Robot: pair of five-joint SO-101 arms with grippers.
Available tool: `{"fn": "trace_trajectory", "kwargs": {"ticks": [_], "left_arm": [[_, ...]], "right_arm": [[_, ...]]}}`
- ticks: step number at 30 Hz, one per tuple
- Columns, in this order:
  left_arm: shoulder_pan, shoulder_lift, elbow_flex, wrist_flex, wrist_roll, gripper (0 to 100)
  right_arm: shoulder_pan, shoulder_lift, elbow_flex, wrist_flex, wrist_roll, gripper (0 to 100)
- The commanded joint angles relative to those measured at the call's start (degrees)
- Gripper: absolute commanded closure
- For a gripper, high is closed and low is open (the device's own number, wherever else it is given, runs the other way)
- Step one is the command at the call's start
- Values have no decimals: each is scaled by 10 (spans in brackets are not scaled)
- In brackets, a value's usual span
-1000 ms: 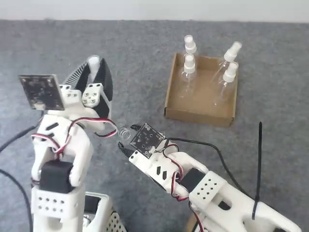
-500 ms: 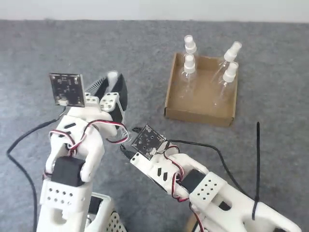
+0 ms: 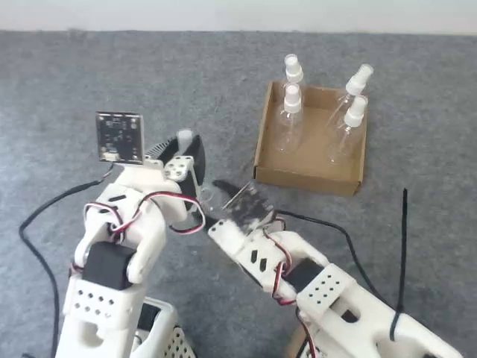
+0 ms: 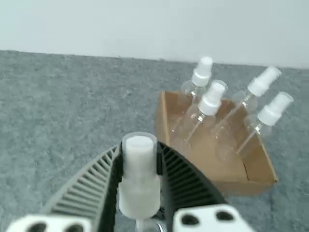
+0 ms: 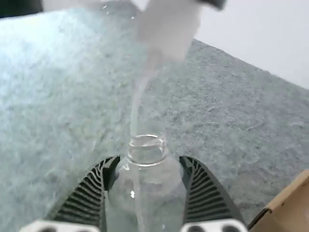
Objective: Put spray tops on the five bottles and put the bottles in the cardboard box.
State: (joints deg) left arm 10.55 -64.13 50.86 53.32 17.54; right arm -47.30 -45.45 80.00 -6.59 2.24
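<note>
Swinging rightward, the left gripper point(image 4: 139, 157) had carried its clamped spray top point(image 4: 139, 186) above the open bottle point(image 5: 147, 151) clenched in the right gripper point(image 5: 146, 176), near the cardboard box point(image 3: 307, 180) with four capped bottles point(image 3: 291, 101). Slight misalignment could jam the dip tube point(image 5: 137, 104) against the neck rim.

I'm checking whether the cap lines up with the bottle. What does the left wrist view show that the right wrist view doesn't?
Left wrist view: the left gripper shut on the spray top, and four capped bottles in the cardboard box. Right wrist view: the right gripper shut on an open bottle, with a blurred tube running down to its neck. Both: grey carpet, pale wall and part of the box.
</note>
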Motion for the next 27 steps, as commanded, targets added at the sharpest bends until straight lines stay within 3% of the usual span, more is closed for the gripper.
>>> {"fn": "trace_trajectory", "kwargs": {"ticks": [1,7,21,27], "left_arm": [[23,-9,-4,7,3,988],[20,-9,-4,31,-17,988],[26,-9,22,36,-18,953],[69,-9,20,35,-44,915]], "right_arm": [[21,-22,-11,-21,-84,992],[29,-19,-5,-65,-84,992],[44,-19,-5,-65,-84,992],[44,-19,-5,-65,-84,992]]}}
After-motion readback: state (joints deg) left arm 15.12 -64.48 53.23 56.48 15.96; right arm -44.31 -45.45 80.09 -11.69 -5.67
